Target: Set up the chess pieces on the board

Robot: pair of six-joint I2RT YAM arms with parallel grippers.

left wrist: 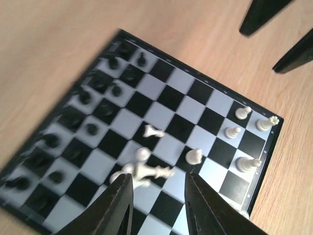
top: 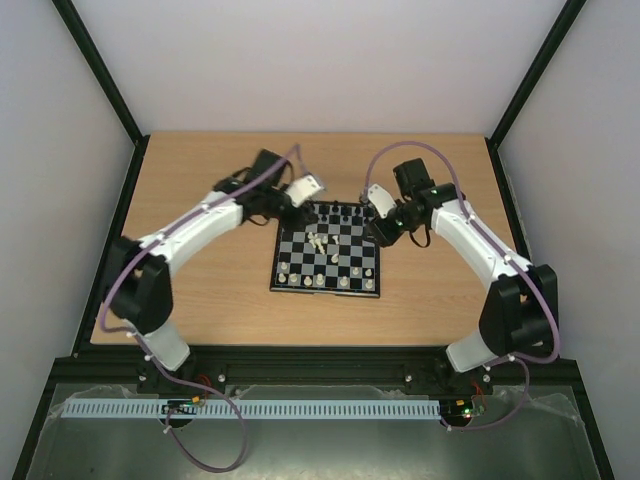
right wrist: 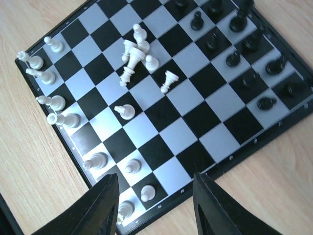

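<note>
The board (top: 352, 262) lies in the middle of the wooden table. Black chess pieces (top: 340, 212) stand along its far rows and cream-white ones (top: 330, 282) along its near row. A heap of toppled white pieces (top: 318, 242) lies mid-board, also seen as the heap (left wrist: 142, 169) and the heap (right wrist: 134, 54). My left gripper (left wrist: 157, 177) hovers open just beside that heap, with nothing between its fingers. My right gripper (right wrist: 155, 178) is open and empty over the board's edge (right wrist: 230, 161), near standing white pawns (right wrist: 146, 192).
Both arms reach in from the sides, the left gripper (top: 297, 212) at the board's far left corner and the right gripper (top: 378, 232) at its right side. Bare wood table (top: 200, 290) surrounds the board. Black frame posts and white walls enclose it.
</note>
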